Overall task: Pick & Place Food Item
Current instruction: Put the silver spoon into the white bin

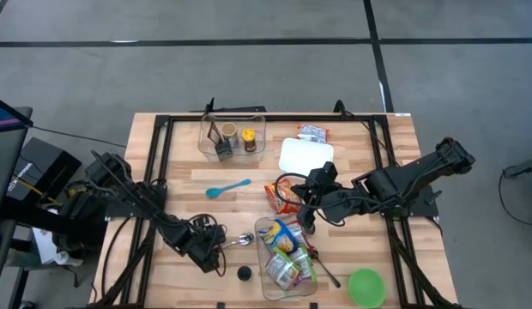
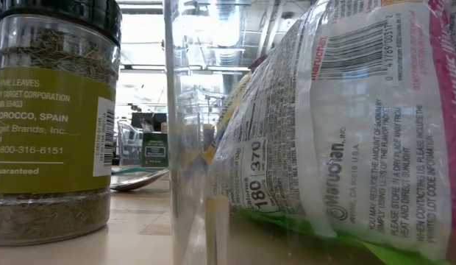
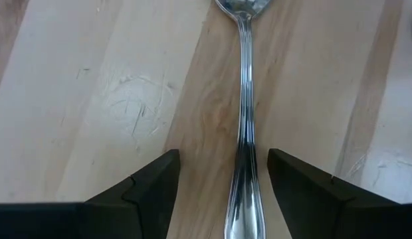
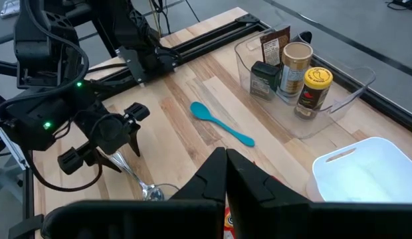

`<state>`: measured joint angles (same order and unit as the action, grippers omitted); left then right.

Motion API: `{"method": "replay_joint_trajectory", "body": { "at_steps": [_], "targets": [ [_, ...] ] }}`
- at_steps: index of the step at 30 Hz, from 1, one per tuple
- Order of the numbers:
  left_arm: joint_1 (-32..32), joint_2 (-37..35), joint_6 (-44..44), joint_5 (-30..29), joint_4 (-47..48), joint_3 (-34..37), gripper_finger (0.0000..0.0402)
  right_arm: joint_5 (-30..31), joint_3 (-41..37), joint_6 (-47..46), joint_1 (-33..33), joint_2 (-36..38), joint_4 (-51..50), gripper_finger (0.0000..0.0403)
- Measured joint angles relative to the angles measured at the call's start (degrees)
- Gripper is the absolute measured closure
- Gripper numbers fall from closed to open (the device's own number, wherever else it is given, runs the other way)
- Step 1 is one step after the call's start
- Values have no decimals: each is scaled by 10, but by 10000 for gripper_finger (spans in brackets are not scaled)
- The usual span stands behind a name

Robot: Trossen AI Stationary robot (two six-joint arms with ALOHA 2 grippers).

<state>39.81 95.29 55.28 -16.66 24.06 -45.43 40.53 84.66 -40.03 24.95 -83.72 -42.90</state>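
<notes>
Left gripper (image 3: 222, 192) open, fingers (image 3: 149, 182) straddling the metal spoon's (image 3: 244, 126) handle without clamping; right gripper (image 4: 226, 176) clenched empty above the snack bag (image 1: 283, 196) at table centre, bowl pointing three o'clock; centre, lower, then squeeze.

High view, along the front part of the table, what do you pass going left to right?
left gripper → metal spoon → clear bin of snack packets → green bowl
</notes>
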Motion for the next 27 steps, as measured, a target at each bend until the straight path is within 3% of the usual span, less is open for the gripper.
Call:
{"method": "replay_joint_trajectory", "body": {
  "at_steps": [10,27],
  "targets": [
    [0,5,5,8,1,0,189,0,0,0,0,0,0,401],
    [-1,6,7,5,4,1,288,0,0,0,0,0,0,401]
  ]
}}
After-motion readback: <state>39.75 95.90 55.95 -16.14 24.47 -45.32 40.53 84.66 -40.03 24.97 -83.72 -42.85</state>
